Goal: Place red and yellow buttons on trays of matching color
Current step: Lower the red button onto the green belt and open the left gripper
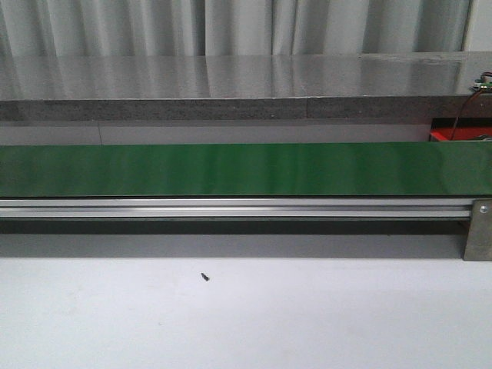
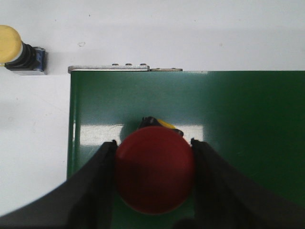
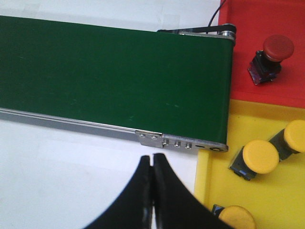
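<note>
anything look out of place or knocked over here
One yellow button lies on its side on the white table beside the green belt, not on a tray. Buttons in the yellow tray and red tray also lie tipped.

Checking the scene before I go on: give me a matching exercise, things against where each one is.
1. red button
2. red button on tray
3. yellow button on table
4. right gripper

A. lying on the white table beside the belt end
B. between the left gripper's fingers, over the green belt
C. shut, holding nothing
D. on the red tray

1-B, 2-D, 3-A, 4-C
</note>
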`<move>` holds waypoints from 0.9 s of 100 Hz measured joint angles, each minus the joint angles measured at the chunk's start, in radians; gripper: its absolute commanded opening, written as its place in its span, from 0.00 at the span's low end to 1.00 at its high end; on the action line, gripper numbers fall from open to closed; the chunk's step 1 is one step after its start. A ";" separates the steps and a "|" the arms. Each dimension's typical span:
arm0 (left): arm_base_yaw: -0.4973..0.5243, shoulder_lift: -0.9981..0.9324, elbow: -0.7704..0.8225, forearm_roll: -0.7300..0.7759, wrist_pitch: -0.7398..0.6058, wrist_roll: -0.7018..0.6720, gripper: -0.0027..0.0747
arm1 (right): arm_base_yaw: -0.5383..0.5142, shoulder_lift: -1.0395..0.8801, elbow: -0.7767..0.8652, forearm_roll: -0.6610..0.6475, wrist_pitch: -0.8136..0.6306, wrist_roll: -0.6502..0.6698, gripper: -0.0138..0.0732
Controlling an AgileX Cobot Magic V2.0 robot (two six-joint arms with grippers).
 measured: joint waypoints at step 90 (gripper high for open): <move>0.000 0.051 0.012 0.000 0.008 0.001 0.38 | 0.000 0.000 0.000 0.000 0.000 0.000 0.08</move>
